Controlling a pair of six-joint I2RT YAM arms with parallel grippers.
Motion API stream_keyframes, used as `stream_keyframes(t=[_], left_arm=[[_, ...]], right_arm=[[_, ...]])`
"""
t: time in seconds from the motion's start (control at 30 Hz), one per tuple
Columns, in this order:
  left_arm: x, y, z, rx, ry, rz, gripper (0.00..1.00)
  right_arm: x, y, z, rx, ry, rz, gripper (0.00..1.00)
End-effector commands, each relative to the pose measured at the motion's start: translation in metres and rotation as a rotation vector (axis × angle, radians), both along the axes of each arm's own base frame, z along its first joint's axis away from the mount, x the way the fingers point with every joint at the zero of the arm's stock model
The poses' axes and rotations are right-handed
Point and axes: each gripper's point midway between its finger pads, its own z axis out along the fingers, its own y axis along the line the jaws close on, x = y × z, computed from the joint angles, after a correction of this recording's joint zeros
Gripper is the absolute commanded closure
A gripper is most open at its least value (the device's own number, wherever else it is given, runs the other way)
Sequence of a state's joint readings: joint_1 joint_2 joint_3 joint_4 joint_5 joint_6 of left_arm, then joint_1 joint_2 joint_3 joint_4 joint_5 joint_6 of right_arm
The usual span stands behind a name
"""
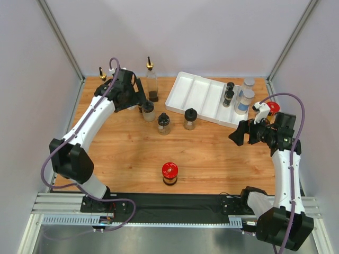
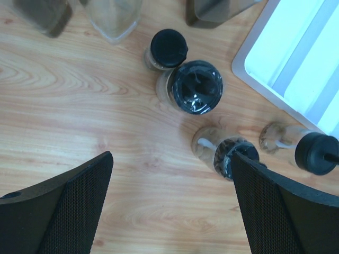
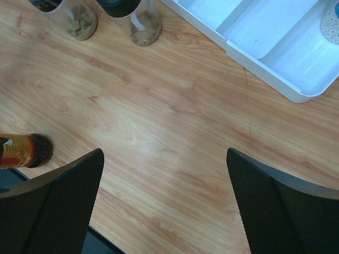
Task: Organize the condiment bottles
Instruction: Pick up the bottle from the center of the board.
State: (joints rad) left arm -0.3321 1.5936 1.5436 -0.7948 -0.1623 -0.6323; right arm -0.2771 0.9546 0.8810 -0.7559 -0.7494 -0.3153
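Both grippers gape wide with nothing held: the left gripper (image 2: pixel 169 164) hovers above four small black-capped glass jars (image 1: pixel 163 123) grouped just past the middle of the wooden table (image 1: pixel 127 153) toward 12 o'clock, the right gripper (image 3: pixel 164 153) above bare wood at 3 o'clock. Tall clear glass pourer-spout bottles (image 1: pixel 151 74) stand at 11 o'clock, one red-lidded dark jar (image 1: pixel 169 173) alone at 6 o'clock, another beside the right arm at 3 o'clock. At 1 o'clock the white divided plastic tray (image 1: pixel 193 90) holds two black-capped jars, with silver-lidded blue-labelled shakers (image 1: pixel 244 100) at its right end.
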Motion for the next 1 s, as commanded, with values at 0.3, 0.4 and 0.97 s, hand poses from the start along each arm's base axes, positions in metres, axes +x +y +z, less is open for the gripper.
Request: stream_keyframes(t=[0.3,0.4,0.97], left_arm=[[0.054,0.007,-0.009,0.084,0.029,0.123,0.03],[0.066,0.005,-0.013,0.085,0.022,0.151,0.04],[0.109,0.000,-0.048,0.060,0.001,0.280,0.16]], right_arm=[[0.004,-0.003,0.004,-0.033,-0.046,-0.004,0.00],[0.004,-0.003,0.005,-0.036,-0.049,-0.002,0.00],[0.005,-0.006,0.003,-0.050,-0.047,-0.008,0.00]])
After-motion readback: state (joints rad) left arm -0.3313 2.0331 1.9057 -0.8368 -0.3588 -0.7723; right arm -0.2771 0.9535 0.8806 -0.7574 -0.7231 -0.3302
